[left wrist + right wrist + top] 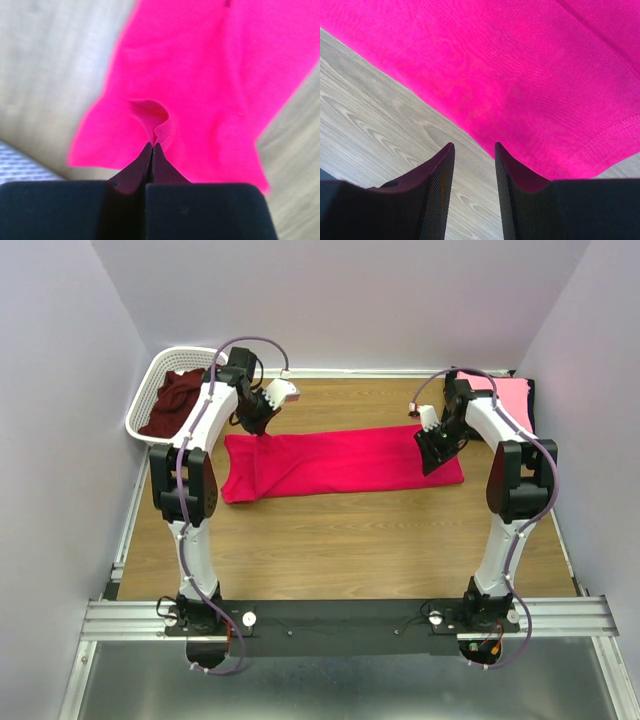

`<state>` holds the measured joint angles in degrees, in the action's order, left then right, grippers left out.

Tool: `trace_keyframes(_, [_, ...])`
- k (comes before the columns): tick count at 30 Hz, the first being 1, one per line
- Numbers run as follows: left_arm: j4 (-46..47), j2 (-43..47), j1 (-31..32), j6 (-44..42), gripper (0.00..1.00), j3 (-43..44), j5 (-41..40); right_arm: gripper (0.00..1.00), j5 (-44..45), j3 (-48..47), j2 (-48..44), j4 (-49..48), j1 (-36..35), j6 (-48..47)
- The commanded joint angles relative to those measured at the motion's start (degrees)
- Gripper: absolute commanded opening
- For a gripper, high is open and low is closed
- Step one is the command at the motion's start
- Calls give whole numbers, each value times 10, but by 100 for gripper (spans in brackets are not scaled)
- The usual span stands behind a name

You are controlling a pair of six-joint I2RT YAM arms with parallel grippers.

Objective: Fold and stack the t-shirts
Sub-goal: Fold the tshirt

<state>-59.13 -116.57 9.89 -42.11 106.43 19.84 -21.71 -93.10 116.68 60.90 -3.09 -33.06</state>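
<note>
A crimson-red t-shirt [340, 462] lies across the middle of the table as a long folded strip. My left gripper [262, 428] stands at the strip's far left corner. In the left wrist view this gripper [154, 145] is shut, and a small pucker of the red t-shirt [210, 75] is pinched at its tips. My right gripper [436, 458] hovers over the strip's right end. Its jaws [474, 146] are open with bare wood between them, and the red t-shirt's [520, 65] edge runs just ahead of the fingertips.
A white lattice basket [150, 385] at the back left holds a dark maroon t-shirt [178, 400]. A light pink t-shirt [510, 395] lies folded at the back right corner, with a dark layer showing at its edge. Lavender walls close in on three sides.
</note>
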Motion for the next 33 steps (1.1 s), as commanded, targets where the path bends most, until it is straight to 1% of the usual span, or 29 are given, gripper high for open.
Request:
trace_keyframes(1, [-22, -35, 2, -32, 0, 68, -50, 45, 1, 6, 7, -9, -2, -6])
trace_keyframes(6, [-48, -80, 4, -63, 0, 169, -59, 45, 1, 5, 9, -7, -2, -7])
trace_keyframes(10, [-47, -95, 9, -90, 0, 196, -68, 45, -2, 1, 14, -8, -1, -6])
trace_keyframes(17, [-6, -85, 9, -126, 2, 184, -90, 45, -3, 2, 14, -8, -2, -5])
trace_keyframes(21, [24, -78, 7, -152, 2, 164, -116, 44, -13, -8, 18, -6, -2, -1])
trace_keyframes(24, [24, -81, 3, -164, 3, 154, -120, 44, -29, -22, 17, -3, -2, 4])
trace_keyframes(28, [50, -75, -8, -177, 6, 124, -110, 45, -64, -45, 11, 4, -2, 12])
trace_keyframes(30, [63, -73, -14, -182, 7, 102, -103, 45, -110, -67, 13, 4, -6, 23])
trace_keyframes(33, [79, -71, -20, -182, 7, 76, -96, 45, -143, -102, 25, 3, -18, 45])
